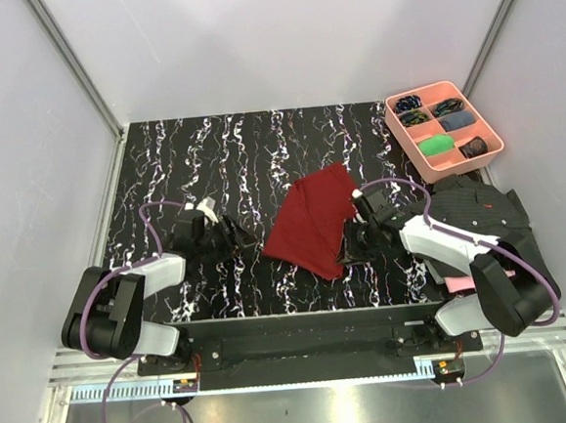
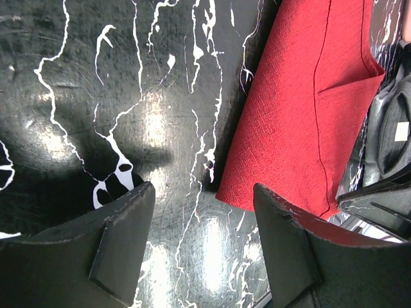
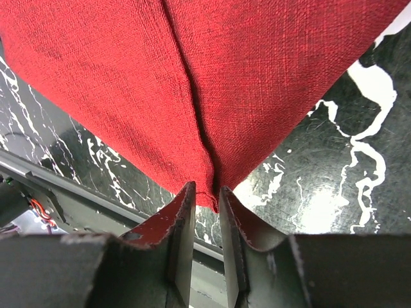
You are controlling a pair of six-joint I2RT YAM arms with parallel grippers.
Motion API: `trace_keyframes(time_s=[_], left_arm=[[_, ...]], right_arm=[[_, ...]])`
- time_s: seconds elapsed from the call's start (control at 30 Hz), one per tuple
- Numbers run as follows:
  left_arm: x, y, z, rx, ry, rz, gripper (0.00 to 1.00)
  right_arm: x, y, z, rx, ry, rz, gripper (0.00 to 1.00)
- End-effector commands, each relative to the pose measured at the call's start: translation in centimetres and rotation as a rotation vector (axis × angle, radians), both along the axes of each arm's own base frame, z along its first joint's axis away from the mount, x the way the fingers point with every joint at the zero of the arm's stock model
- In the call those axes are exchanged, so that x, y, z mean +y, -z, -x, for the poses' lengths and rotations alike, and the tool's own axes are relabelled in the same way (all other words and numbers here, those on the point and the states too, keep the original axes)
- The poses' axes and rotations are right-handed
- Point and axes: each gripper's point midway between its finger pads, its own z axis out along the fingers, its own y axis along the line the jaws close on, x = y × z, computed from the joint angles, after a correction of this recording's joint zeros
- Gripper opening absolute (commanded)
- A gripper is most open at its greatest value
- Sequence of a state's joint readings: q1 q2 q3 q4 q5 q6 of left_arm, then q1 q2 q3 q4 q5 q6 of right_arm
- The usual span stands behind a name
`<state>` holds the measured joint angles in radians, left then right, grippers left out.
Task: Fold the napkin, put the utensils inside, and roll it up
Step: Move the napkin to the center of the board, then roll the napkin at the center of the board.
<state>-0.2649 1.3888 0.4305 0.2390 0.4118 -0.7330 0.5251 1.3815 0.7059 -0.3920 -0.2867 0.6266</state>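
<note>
The maroon napkin [image 1: 313,221] lies folded on the black marbled table [image 1: 210,158], a crease running down its length. My right gripper [image 1: 349,243] sits at its near right corner. In the right wrist view the jaws [image 3: 205,196] are nearly closed, pinching the napkin's [image 3: 192,83] pointed corner at the crease. My left gripper [image 1: 236,237] hovers low over bare table, just left of the napkin. In the left wrist view it [image 2: 202,212] is open and empty, with the napkin's [image 2: 308,109] edge beside its right finger. The fork and spoon are out of view.
A pink compartment tray [image 1: 492,154] with rolled dark and green items stands at the back right. A dark striped shirt [image 1: 479,211] lies under the right arm, with a pink cloth [image 1: 455,284] beneath it. The table's front edge [image 1: 301,316] runs just below the napkin.
</note>
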Motion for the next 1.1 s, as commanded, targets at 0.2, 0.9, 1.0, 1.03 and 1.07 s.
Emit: trace_keyframes(time_s=[0.2, 0.9, 1.0, 1.03, 1.07], left_arm=[[-0.3, -2.0, -0.9, -0.070, 0.007, 0.008, 0.68], [0.0, -1.8, -0.4, -0.069, 0.001, -0.009, 0.68], [0.0, -1.7, -0.4, -0.070, 0.002, -0.010, 0.68], [0.0, -1.6, -0.4, -0.065, 0.000, -0.011, 0.68], [-0.1, -1.7, -0.4, -0.066, 0.005, -0.007, 0.68]], right_arm=[[0.4, 0.3, 1.4, 0.053, -0.018, -0.001, 0.31], [1.4, -0.6, 0.2, 0.026, -0.037, -0.012, 0.06], [1.2, -1.2, -0.6, -0.008, -0.030, 0.008, 0.00], [1.1, -1.1, -0.8, -0.015, -0.029, 0.020, 0.00], [1.0, -1.1, -1.0, -0.023, -0.028, 0.032, 0.00]])
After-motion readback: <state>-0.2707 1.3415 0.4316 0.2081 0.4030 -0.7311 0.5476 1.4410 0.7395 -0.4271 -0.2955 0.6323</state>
